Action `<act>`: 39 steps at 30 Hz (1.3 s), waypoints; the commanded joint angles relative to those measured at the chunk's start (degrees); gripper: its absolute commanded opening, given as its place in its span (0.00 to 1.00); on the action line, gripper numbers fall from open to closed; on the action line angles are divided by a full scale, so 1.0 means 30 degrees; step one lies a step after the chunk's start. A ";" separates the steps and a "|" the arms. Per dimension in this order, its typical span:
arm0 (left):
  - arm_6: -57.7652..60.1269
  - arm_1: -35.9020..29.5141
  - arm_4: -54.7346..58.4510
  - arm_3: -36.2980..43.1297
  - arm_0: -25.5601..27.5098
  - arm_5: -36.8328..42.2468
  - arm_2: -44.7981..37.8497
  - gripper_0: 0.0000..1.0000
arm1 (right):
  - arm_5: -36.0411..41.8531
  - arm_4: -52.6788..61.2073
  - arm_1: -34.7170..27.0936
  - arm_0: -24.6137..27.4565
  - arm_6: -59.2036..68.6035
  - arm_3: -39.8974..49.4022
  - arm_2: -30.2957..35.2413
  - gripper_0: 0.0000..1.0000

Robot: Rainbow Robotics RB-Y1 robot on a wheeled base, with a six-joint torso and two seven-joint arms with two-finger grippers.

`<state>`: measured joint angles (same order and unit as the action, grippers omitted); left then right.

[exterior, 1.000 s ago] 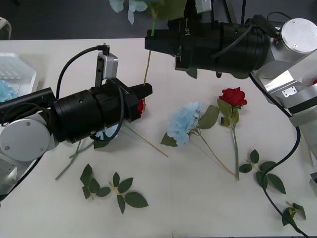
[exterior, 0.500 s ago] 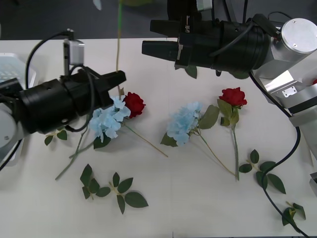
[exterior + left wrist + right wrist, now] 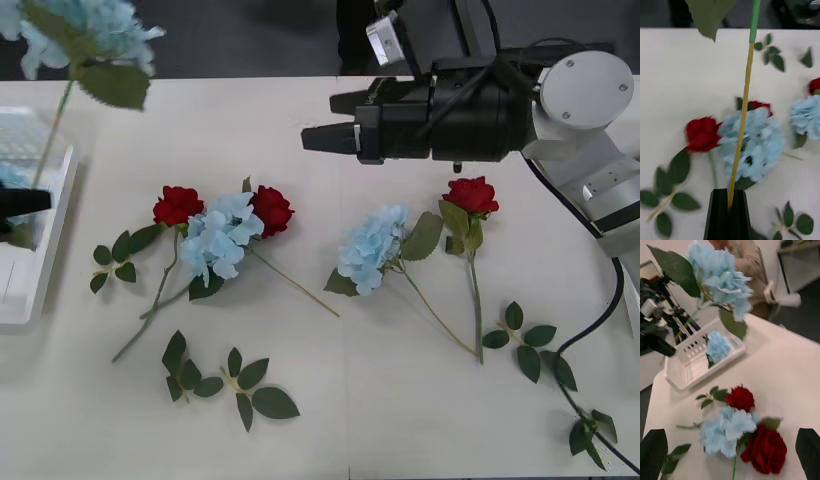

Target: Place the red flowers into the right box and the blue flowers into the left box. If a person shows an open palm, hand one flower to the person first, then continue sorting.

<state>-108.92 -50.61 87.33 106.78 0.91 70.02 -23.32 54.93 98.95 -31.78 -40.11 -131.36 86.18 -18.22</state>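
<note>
White tabletop (image 3: 300, 400): left gripper (image 3: 729, 210) pinches a blue flower's stem (image 3: 743, 123), apparently over the left box (image 3: 40, 250); right gripper (image 3: 730, 450) gapes.

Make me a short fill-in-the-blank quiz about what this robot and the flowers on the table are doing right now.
1. The left gripper is shut on the thin stem of a pale ____ artificial hydrangea.
2. The white slotted plastic basket already holds ____ blue flower head.
3. Lying on the white table are ____ deep-red artificial roses.
4. The right gripper hovers over the table with its black fingers ____.

Missing words: blue; one; three; open
</note>
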 commanded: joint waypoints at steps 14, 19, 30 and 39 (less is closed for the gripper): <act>-0.0752 -0.2847 -0.7549 -0.6970 0.1512 0.2353 -0.5119 0.00 | 0.6738 -1.4380 -0.2619 0.0012 1.1180 -0.0691 -0.0665 0.99; -0.0811 -0.2847 -0.8838 -0.7028 0.1922 0.1123 -0.4269 0.00 | 0.8115 -1.7193 -0.2736 0.0041 1.2235 -0.1658 -0.0724 0.99; -0.0811 -0.2847 -0.9365 -0.7058 0.1981 0.0420 -0.3390 0.74 | 0.7060 -1.9243 -0.2033 0.0305 1.4022 -0.4529 -0.1515 0.99; -0.0811 -0.2847 -0.9307 -0.7058 0.1981 0.0420 -0.3302 1.00 | 0.6855 -2.0034 -0.1564 0.1389 1.6541 -0.4324 -0.1690 0.99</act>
<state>-108.17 -55.98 59.85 85.54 5.21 72.02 -33.64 76.06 40.40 -37.60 -37.59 -87.28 72.12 -23.03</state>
